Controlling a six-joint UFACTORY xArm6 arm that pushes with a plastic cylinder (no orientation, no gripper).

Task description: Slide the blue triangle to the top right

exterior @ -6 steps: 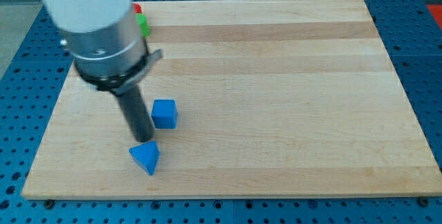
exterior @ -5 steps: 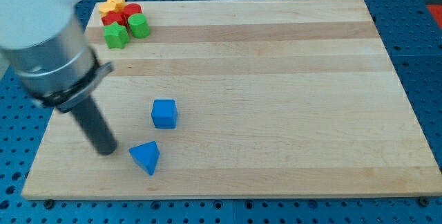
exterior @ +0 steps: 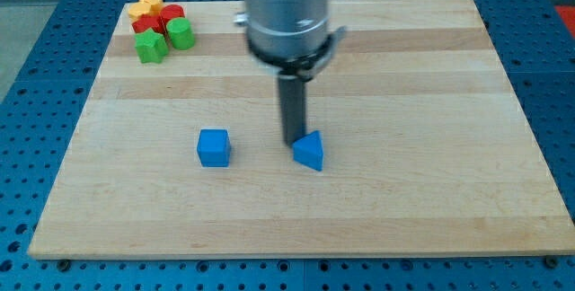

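The blue triangle (exterior: 309, 151) lies near the middle of the bench (exterior: 431, 174), a little toward the near edge, with the blue cube (exterior: 214, 147) apart on its left. My tip (exterior: 293, 141) touches the triangle at its far-left side; this end effector is only a rod, so it has nothing to open or close. The push seems in hand but not finished. For the next move, the tip should probably go around to the near-left side and push toward the far right corner.

No writing, label, brand or number can be read anywhere. The blocks and board carry no markings.
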